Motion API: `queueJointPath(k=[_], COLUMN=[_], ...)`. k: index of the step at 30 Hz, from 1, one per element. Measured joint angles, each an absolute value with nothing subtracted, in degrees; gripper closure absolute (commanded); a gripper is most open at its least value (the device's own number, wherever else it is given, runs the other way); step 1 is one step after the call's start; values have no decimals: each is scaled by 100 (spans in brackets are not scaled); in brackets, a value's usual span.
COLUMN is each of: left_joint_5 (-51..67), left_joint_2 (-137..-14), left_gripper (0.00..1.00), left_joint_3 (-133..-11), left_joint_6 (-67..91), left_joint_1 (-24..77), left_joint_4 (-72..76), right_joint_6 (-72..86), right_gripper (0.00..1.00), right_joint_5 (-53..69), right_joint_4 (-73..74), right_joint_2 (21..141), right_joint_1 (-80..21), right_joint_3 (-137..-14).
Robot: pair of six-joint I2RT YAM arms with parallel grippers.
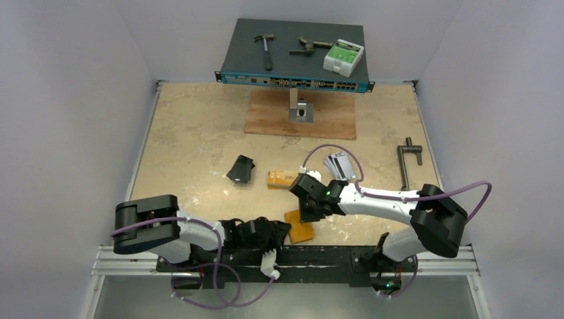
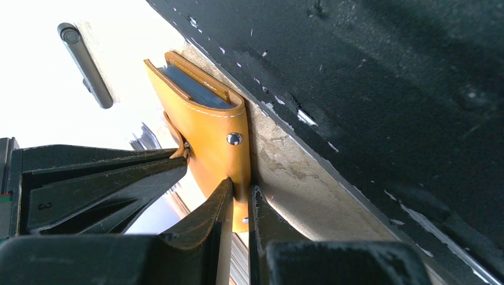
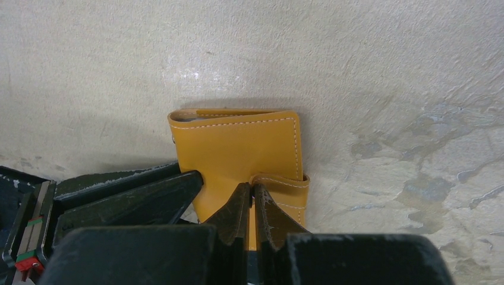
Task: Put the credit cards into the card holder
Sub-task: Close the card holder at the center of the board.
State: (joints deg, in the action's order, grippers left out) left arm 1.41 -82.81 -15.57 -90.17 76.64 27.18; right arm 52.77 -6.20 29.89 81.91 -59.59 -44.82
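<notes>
Left wrist view: my left gripper (image 2: pixel 239 199) clamps one edge of the closed orange card holder (image 2: pixel 208 136), which sits by the near edge of the table (image 1: pixel 199 146) between my arms. My right gripper (image 3: pixel 252 199) is pinched fully together beside the holder's snap tab (image 3: pixel 279 183). The silver credit cards (image 1: pixel 339 165) lie together in a fanned pile, apart from the holder.

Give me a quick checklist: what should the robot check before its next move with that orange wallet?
1. Left gripper holds the card holder: ok, pinching its edge.
2. Right gripper on the snap tab: ok, shut at it.
3. Holder opened for cards: not ok, folded shut.
4. Snap undone: cannot tell.
5. Cards at hand: ok, silver credit cards and yellow-orange credit cards lie on the table.
6. Card in a gripper: not ok, none.
</notes>
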Motion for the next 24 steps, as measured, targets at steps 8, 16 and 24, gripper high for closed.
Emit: queueJointPath(k=[8, 16, 24], left_joint_5=[119, 69, -12], left_joint_2=[-8274, -8281, -8278], left_gripper=[94, 95, 94], left_joint_3=[-1590, -1594, -1680], left_joint_6=[-8952, -8906, -8735], left_joint_1=[7671, 7697, 7719], left_joint_4=[2657, 2661, 2528], right_joint_6=[5155, 5168, 5177], right_gripper=[100, 100, 100], right_joint_5=[-659, -808, -1253], right_joint_4=[3085, 3026, 3240], right_joint_2=[8350, 8403, 8809], right_joint_1=[-6082, -6230, -6593], right_joint_3=[-4606, -4569, -4827])
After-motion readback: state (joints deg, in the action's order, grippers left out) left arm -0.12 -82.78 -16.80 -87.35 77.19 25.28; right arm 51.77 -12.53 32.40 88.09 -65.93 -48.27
